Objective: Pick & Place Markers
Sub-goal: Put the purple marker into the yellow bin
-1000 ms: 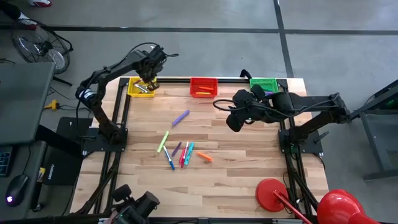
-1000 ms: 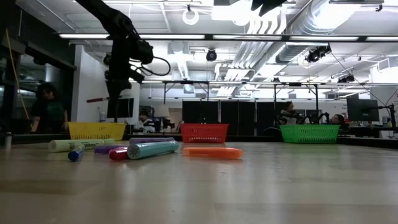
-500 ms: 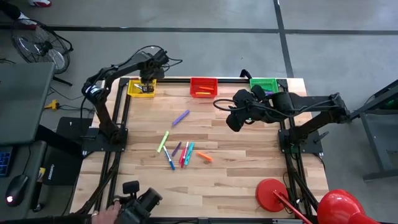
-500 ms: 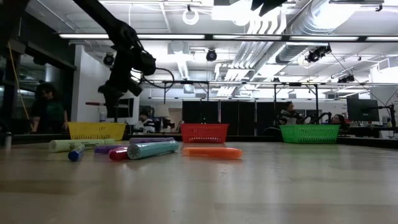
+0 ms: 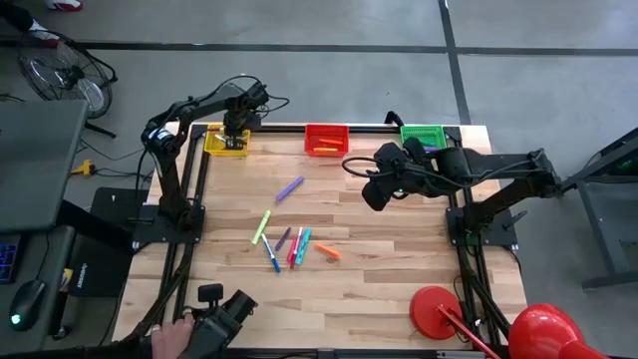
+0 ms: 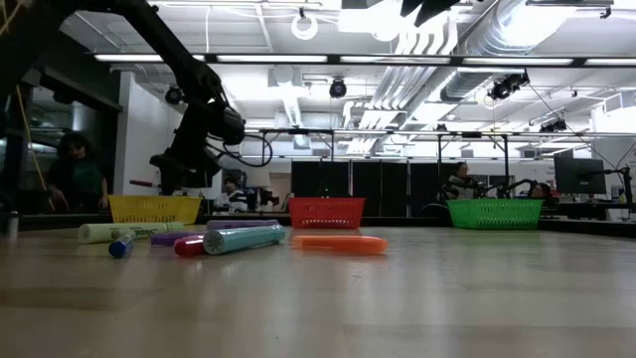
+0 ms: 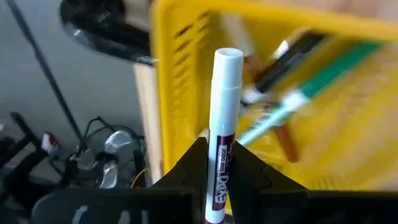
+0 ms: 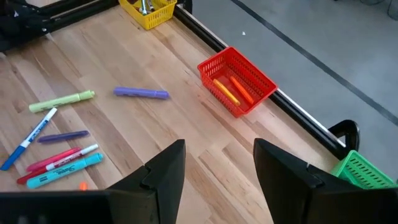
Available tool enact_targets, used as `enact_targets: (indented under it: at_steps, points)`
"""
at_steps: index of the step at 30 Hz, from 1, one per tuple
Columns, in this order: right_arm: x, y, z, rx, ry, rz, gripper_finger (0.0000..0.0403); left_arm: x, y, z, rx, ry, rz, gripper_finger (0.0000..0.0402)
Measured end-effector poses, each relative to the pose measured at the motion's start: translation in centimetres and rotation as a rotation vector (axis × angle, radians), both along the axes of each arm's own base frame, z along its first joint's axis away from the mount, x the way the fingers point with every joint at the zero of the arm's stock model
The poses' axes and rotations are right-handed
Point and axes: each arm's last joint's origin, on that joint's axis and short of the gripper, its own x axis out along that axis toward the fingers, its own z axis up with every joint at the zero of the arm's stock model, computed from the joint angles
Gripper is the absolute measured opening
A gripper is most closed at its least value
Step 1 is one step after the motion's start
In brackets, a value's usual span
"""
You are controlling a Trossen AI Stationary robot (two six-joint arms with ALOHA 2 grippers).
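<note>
My left gripper [image 5: 235, 128] hangs over the yellow basket [image 5: 225, 142] at the table's far left corner, shut on a marker [image 7: 225, 99] with a white cap and a dark red label. Several markers lie in that basket [image 7: 292, 99]. My right gripper [image 5: 377, 191] hovers open above the table's right middle, touching nothing. Loose markers lie flat on the wood: a purple one [image 5: 289, 187], a yellow-green one [image 5: 261, 226], a cluster [image 5: 290, 245] and an orange one [image 5: 330, 251]. My left gripper pinches the marker's labelled barrel [image 7: 220, 165] between its two fingers. The white-capped end [image 7: 227, 59] juts out past the fingertips over the basket. The marker is lifted clear, and in the low view it lies about level [image 6: 142, 183] just above the basket's rim.
A red basket [image 5: 326, 139] holding orange markers and a green basket [image 5: 422, 134] stand along the far edge. A person's hand with a camera [image 5: 214, 319] is at the near left edge. Red objects [image 5: 439, 307] sit near the near right corner. Bare wood lies around the loose markers.
My left gripper has come down toward the yellow basket and tipped from pointing straight down to a slant, carrying the marker lower until it sits just above the rim. The right arm has kept still.
</note>
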Motion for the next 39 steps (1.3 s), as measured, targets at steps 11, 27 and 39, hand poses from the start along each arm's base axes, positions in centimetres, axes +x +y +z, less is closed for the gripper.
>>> enact_targets:
  at_steps: [11, 27, 39]
  points:
    - [0.0, 0.0, 0.0, 0.009, -0.004, -0.002, 0.0179, 0.5, 0.2, -0.2, -0.043, -0.084, -0.077, 0.0029]
    - [0.0, 0.0, 0.0, 0.008, -0.003, -0.002, 0.0179, 0.5, 0.0, -0.3, -0.072, -0.1, -0.077, 0.0055]
    - [0.0, 0.0, 0.0, 0.006, -0.002, 0.0, 0.0179, 0.3, -0.6, -1.1, -0.071, -0.045, -0.063, 0.0023]
